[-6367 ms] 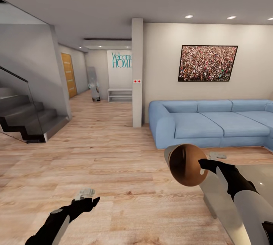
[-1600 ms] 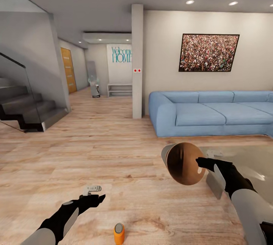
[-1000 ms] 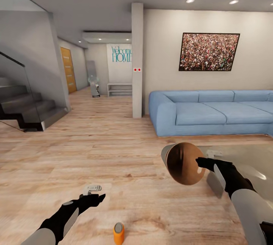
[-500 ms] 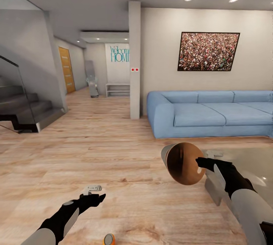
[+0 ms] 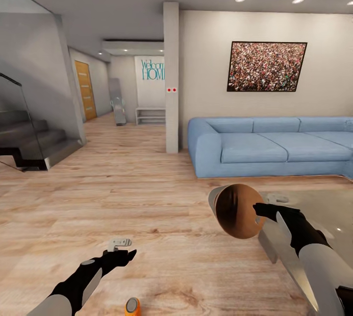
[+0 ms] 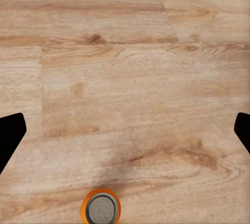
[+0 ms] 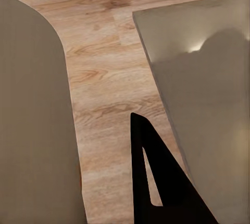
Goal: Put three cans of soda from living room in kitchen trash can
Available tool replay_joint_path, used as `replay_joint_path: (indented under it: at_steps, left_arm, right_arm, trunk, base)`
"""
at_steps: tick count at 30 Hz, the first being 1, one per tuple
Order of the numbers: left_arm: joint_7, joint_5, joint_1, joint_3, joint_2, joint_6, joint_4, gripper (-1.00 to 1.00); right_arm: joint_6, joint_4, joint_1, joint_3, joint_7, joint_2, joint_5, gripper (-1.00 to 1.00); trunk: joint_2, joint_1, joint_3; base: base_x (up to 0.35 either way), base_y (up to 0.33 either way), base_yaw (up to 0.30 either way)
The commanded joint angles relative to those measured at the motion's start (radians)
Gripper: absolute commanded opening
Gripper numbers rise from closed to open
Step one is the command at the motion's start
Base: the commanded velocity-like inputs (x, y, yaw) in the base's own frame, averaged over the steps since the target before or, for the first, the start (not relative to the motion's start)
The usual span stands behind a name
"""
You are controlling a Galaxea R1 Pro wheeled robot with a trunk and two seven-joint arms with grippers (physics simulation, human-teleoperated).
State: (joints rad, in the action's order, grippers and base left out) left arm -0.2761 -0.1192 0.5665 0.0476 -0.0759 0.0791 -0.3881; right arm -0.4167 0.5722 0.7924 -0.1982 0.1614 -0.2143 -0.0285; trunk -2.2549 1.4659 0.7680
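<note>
Bin held sideways in the living room, an orange can upright on the floor.

The right gripper [image 5: 259, 212] is clamped on the rim of the bin [image 5: 236, 211], which lies tipped on its side in the air, its long axis level and its round mouth facing the camera, showing a glossy coppery-brown inside and a pale grey-beige outer wall [image 7: 31, 120]. The orange can [image 5: 132, 305] stands upright on the pale wood-plank floor [image 5: 147, 208], its silvery top [image 6: 101, 208] facing up, just beside and below the left gripper [image 5: 122, 256], whose fingers [image 6: 10, 133] are spread wide apart. A smooth grey low table [image 7: 208, 78] sits beside the bin, with a light-blue sofa [image 5: 264, 147] behind.
</note>
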Motion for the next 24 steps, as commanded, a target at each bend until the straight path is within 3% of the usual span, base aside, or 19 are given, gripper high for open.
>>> replay_joint_path:
  at_steps: [1, 24]
  left_arm:
    - [0.000, 0.000, 0.000, 0.000, 0.000, 0.000, 0.000, 1.00]
    - [0.000, 0.002, 0.000, -0.001, 0.001, 0.001, 0.002, 1.00]
  right_arm:
    - [-0.001, 0.002, 0.001, -0.002, 0.000, 0.000, 0.009, -1.00]
    - [0.001, 0.002, 0.001, -0.004, 0.003, -0.002, 0.009, -1.00]
  trunk:
    - [0.000, 0.000, 0.000]
    - [-0.147, 0.080, 0.066]
  base:
    - [-0.003, -0.009, 0.000]
    - [0.000, -0.001, 0.000]
